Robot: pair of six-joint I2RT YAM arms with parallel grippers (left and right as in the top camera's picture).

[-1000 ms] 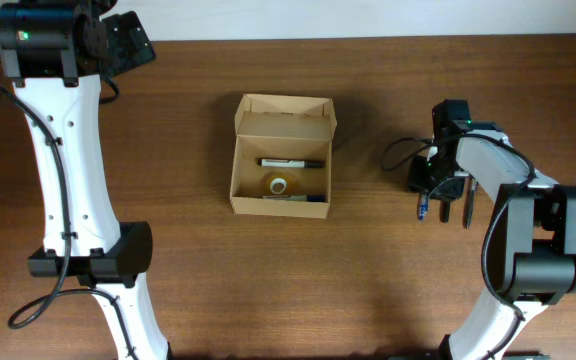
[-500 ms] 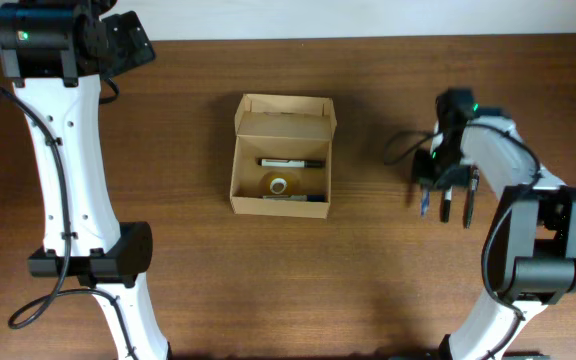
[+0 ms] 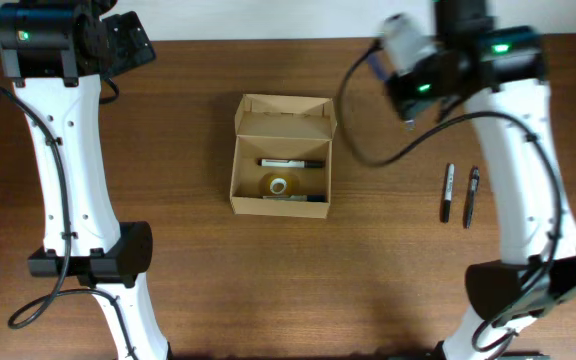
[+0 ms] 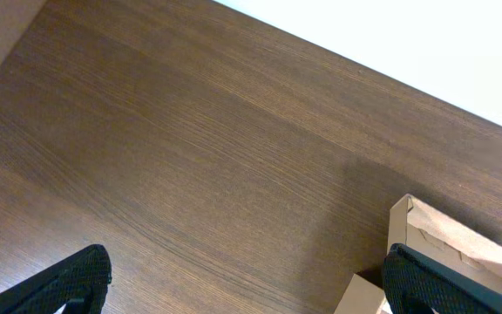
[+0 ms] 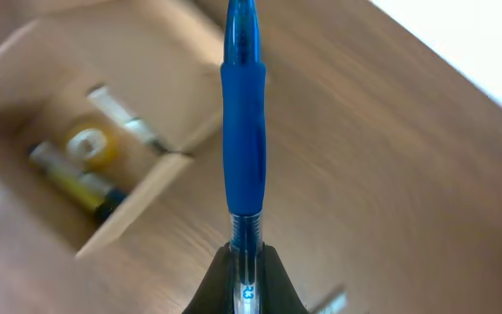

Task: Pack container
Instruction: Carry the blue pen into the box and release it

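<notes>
The container (image 3: 281,155) is an open tan cardboard box at the table's middle, its flap lid raised at the back. Inside lie a black pen (image 3: 291,162), a tape roll (image 3: 278,185) and a dark marker (image 3: 293,198). My right gripper (image 5: 245,262) is shut on a blue pen (image 5: 243,131) and is lifted high, to the right of the box (image 5: 103,131), which looks blurred below. My left gripper (image 4: 251,283) is open and empty, up at the far left, with a box corner (image 4: 443,235) just in view.
Two black pens (image 3: 448,192) (image 3: 471,196) lie side by side on the brown table at the right. The right arm (image 3: 448,70) rises close to the overhead camera. The left arm (image 3: 68,150) stands along the left side.
My right gripper has lifted the blue pen off the table from beside the two black pens and moved up and back-left towards the box. The left arm has not moved.
</notes>
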